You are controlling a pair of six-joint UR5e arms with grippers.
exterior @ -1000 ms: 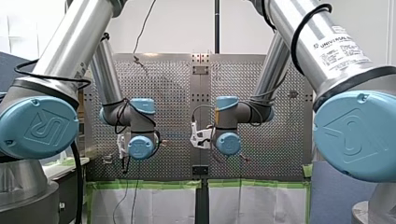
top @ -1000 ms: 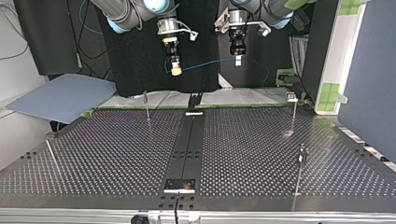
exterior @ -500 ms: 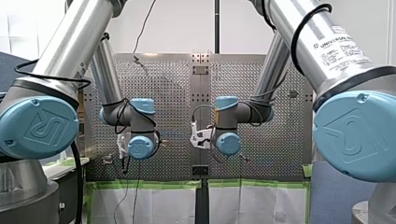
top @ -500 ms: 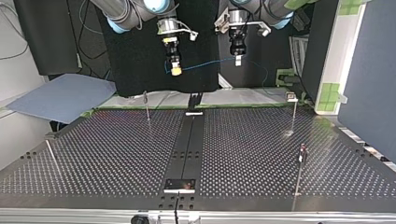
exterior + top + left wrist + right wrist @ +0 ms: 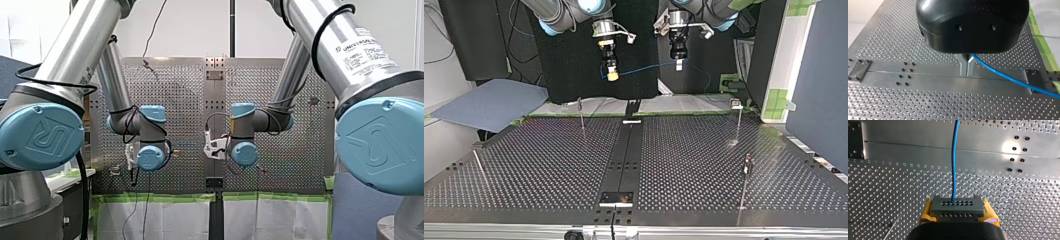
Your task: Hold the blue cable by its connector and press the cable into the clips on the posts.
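Right claw clamped on the grey connector, left claw pinched shut on the blue cable, which hangs strung between them above the worktop (posts well apart); slippage through the left grip would probably slacken it off-line.

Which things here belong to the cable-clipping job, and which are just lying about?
Job: blue cable, connector in my right end effector, my left end effector, clip posts.
Lying about: blue-grey sheet, green tape.

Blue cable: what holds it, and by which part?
Right gripper clamps its connector between yellow pads; left gripper pinches the cable itself.
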